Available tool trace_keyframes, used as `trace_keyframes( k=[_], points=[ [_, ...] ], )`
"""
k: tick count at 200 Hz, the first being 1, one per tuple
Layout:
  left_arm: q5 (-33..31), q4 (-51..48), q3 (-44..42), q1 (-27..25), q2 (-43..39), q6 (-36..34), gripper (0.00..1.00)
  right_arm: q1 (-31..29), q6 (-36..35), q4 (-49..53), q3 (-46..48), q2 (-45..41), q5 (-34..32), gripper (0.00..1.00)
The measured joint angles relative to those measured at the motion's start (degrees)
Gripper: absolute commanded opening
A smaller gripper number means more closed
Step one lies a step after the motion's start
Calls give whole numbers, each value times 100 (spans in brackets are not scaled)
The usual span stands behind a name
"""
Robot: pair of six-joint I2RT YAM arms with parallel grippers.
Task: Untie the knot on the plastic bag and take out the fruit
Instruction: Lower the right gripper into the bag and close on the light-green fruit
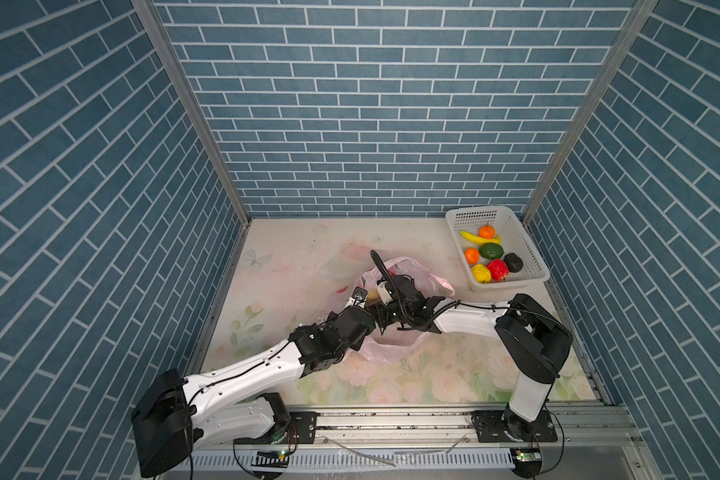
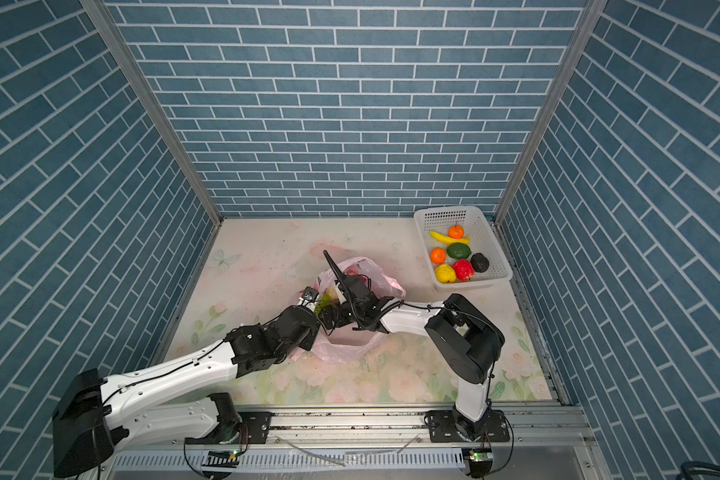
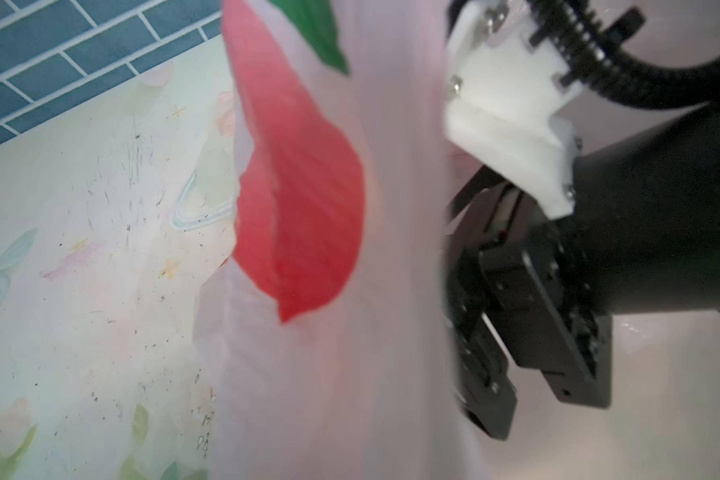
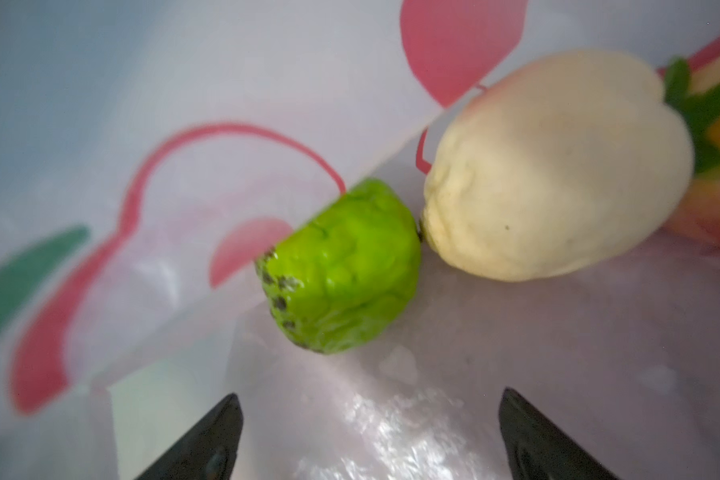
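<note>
Nearest, at the right gripper [image 4: 371, 440]: jaws spread wide and empty, poised over crinkled, glossy film inside the thin translucent pink plastic bag with red heart prints [image 4: 175, 137]. Just beyond, lying on that film: a bumpy light green toy fruit [image 4: 341, 270], blocky, waxy, speckled dark along one edge. Touching it at one end: a smooth cream pear-shaped toy fruit [image 4: 558, 166], matte and faintly dimpled. Behind that, half cut off, a red-and-yellow fruit with a green leafy cap [image 4: 715, 195].

Looks light and fairly stiff, the green one. Probably best taken across its two flatter flanks, with care not to pinch film along with it. Expect that film to be limp, slippery and quick to cling.

At the left gripper [image 1: 368, 311]: clenched by the bag's raised rim, seemingly holding the mouth open, though the pinch itself is hidden. No knot to be made out; mouth gaping in both top views, so untying judged done.

Farther off, in the far right corner of the floral tabletop [image 1: 292, 266]: a white perforated plastic basket [image 1: 512, 285], holding a long yellow banana [image 1: 479, 239] among round toy fruits [image 1: 497, 269].
</note>
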State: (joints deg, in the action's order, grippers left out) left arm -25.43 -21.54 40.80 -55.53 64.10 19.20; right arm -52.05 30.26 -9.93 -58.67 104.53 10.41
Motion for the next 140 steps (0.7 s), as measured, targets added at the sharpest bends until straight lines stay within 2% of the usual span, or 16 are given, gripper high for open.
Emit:
trace_keyframes(
  k=[44,91,140],
  points=[
    [72,4,-2,2,15,-68,0,22,442,-612,-280,426,199,97],
    [236,114,-260,48,9,-81,0,22,758,-544,-811,981,118,96],
    [365,136,-420,142,-133,-81,0,20,1023,-201,-1244,1349,-94,78]
  ],
)
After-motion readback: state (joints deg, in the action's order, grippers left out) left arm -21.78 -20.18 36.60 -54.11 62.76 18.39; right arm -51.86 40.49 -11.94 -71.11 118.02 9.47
